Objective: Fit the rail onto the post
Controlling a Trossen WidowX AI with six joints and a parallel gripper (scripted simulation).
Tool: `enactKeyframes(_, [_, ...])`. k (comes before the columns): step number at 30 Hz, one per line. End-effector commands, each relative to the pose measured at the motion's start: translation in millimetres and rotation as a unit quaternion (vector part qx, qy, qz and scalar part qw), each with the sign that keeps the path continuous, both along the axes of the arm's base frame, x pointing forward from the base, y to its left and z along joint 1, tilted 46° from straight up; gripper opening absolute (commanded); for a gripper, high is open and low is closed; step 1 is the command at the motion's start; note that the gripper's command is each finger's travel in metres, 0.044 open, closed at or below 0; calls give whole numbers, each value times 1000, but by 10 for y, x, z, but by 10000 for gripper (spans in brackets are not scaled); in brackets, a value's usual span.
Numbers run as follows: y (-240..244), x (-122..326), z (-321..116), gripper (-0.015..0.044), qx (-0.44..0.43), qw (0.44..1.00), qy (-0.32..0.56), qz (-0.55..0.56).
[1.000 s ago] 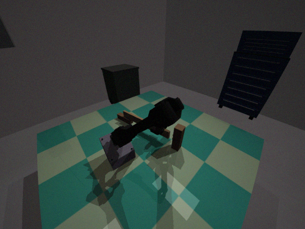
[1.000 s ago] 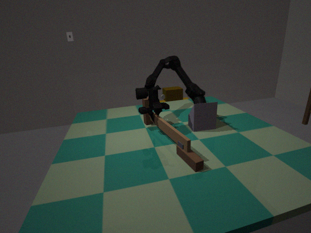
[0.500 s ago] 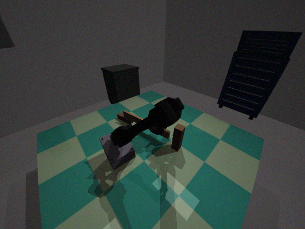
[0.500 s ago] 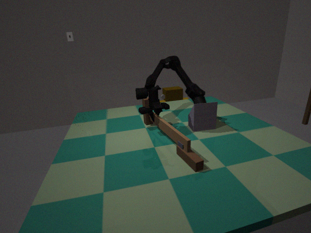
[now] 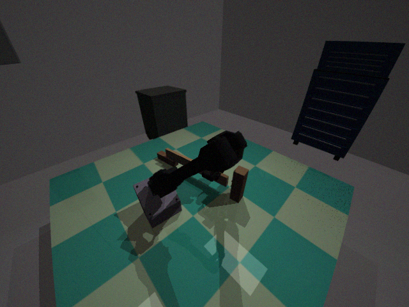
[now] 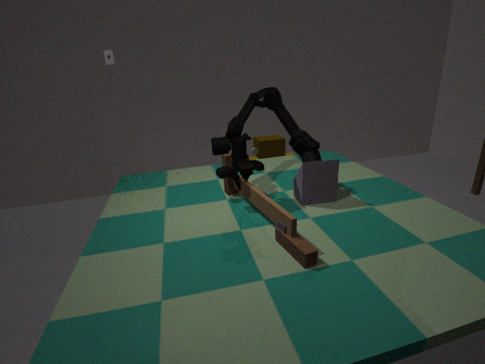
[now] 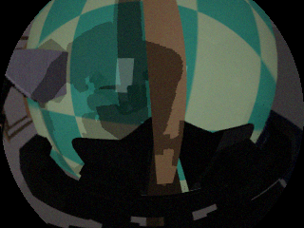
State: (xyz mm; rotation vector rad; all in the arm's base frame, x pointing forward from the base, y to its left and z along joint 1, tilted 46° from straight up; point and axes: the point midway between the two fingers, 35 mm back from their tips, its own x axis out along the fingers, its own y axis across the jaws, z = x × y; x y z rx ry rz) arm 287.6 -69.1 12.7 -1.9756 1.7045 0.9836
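Observation:
The long wooden rail point(image 5: 178, 156) point(image 6: 268, 205) point(image 7: 163, 28) is held between my gripper's fingers close to its post end. My gripper point(image 5: 213, 176) point(image 6: 242, 182) point(image 7: 161, 120) is shut on it. That end appears raised off the table, and the rail looks about level. The far end sits at the low footboard block point(image 5: 166, 158) point(image 6: 303, 250), beside a small grey bracket piece point(image 6: 281, 226). The short post point(image 5: 238, 186) point(image 6: 229, 188) stands upright just beyond the rail end, with a small gap showing in the top view. The pegs and holes cannot be made out.
The arm's grey wedge-shaped base block point(image 5: 165, 211) point(image 6: 319, 182) point(image 7: 35, 73) stands to one side of the rail on the checkered table point(image 5: 297, 231) point(image 6: 203, 305). A dark cabinet, a blue slatted panel and a yellow box are beyond the table.

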Motion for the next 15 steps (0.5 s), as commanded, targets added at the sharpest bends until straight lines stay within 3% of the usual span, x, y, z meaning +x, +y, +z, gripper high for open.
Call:
enactKeyframes(1, [-4,17,25,0,-1,1000,0,2])
enactKeyframes(15, [-22,34,62,0,-1,1000,0,2])
